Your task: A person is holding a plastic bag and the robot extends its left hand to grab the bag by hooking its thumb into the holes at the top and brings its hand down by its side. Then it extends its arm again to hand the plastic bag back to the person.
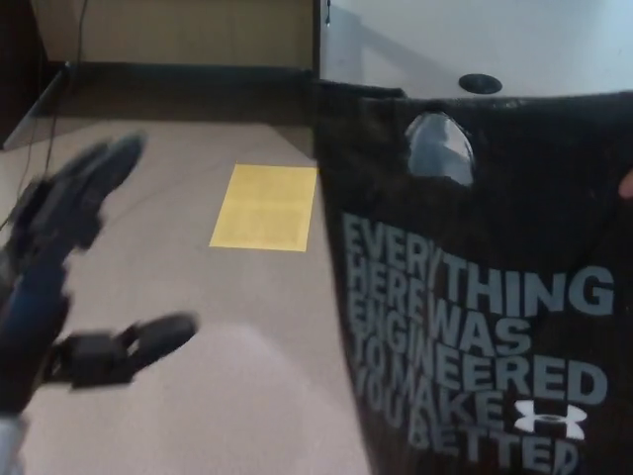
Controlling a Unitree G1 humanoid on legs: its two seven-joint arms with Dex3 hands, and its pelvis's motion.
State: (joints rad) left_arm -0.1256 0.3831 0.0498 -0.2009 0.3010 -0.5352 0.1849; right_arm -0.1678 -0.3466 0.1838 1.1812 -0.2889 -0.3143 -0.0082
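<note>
While one black bag [495, 327] hangs right, one left hand [69, 287] spreads its fingers, empty.

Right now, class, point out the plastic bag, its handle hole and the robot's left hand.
plastic bag [475, 327]: head view, printed front.
handle hole [440, 146]: head view, middle of the cut-out.
left hand [59, 267]: head view, its middle.

Light was dim, warm, soft. Left robot hand [69, 287] was motion-blurred, edges smeared. Black plastic bag [485, 297] stayed fairly sharp, lettering readable. Broad soft shadow lay across floor [247, 327].
</note>
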